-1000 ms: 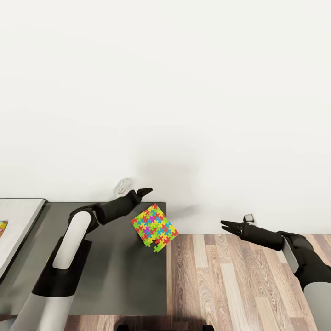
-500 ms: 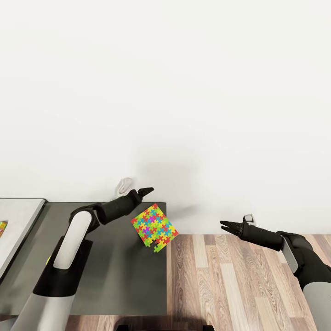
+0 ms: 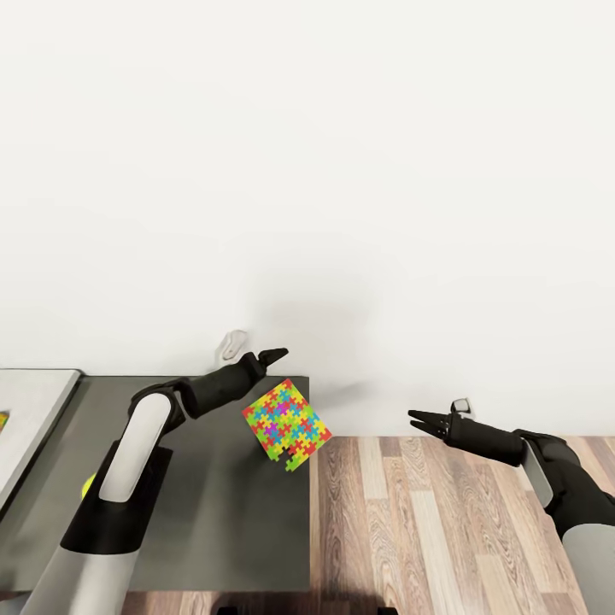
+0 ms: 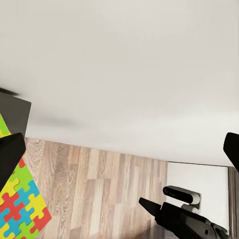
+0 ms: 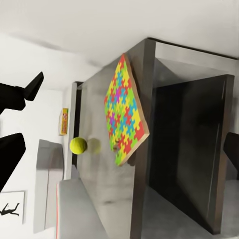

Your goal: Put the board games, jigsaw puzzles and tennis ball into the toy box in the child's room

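One jigsaw puzzle [image 3: 286, 424], a bright multicoloured square, lies at the right edge of the dark grey table [image 3: 213, 512] with a corner hanging over the floor. It also shows in the wrist views, puzzle [image 4: 20, 199] and puzzle [image 5: 124, 114]. My left gripper [image 3: 277, 353] is open above the table's back edge, just behind the puzzle and not touching it. My right gripper [image 3: 415, 418] is open over the floor, right of the table, pointing at the puzzle. The tennis ball [image 3: 85, 487] peeks out beside my left arm and sits on the table in the right wrist view, ball [image 5: 78, 145].
The table's light grey wing [image 3: 38, 410] lies at the far left, with a colourful sliver [image 3: 3, 420] at the picture's edge. A yellow-orange flat thing [image 5: 64, 122] lies beyond the ball. A white wall rises behind; wood-plank floor [image 3: 427, 530] lies to the right.
The view has drifted slightly, and the ball now peeks out more beside my left arm. Both grippers and the puzzle stay where they were.
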{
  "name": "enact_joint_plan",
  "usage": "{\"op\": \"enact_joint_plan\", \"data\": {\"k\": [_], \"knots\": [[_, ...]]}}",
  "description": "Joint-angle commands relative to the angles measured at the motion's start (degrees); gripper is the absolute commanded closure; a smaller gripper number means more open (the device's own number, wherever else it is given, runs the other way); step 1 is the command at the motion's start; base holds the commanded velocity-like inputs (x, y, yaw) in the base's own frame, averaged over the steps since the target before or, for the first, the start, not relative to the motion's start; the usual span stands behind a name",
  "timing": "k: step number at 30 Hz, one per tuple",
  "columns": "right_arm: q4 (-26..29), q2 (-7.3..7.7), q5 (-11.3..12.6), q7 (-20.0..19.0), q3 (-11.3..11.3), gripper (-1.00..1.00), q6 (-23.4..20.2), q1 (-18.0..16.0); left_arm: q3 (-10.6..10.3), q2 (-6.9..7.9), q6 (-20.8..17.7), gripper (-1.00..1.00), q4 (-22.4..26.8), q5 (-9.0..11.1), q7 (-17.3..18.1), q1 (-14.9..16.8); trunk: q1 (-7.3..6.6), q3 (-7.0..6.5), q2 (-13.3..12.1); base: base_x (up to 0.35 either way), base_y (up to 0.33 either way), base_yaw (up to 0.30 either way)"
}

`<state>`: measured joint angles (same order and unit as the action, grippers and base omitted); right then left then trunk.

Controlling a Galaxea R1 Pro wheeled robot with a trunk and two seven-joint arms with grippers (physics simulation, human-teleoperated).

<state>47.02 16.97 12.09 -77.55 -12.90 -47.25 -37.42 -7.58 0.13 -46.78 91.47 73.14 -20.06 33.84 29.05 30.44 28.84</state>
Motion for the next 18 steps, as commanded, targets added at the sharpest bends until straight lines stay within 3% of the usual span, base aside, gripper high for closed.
{"op": "enact_joint_plan", "data": {"k": [1, 13, 18], "knots": [[0.00, -0.08, 0.12, -0.01, -0.01, -1.00, -0.43, -0.03, -0.05, 0.00, -0.06, -1.00, 0.07, 0.61, -0.53, 0.03, 0.25, 0.25, 0.50, 0.000, 0.000, 0.000], [-0.03, -0.65, -0.17, 0.41, 0.10, -1.00, -0.46, -0.02, -0.14, -0.04, -0.14, -1.00, 0.18, 0.61, -0.34, 0.00, 2.88, 2.35, 5.31, 0.000, 0.000, 0.000], [-0.08, -0.97, -0.09, 0.39, 0.12, -1.00, -0.60, -0.02, -0.16, 0.04, -0.12, -1.00, 0.20, 0.56, 0.01, -0.02, 2.88, 2.34, 5.31, 0.000, 0.000, 0.000]]}}
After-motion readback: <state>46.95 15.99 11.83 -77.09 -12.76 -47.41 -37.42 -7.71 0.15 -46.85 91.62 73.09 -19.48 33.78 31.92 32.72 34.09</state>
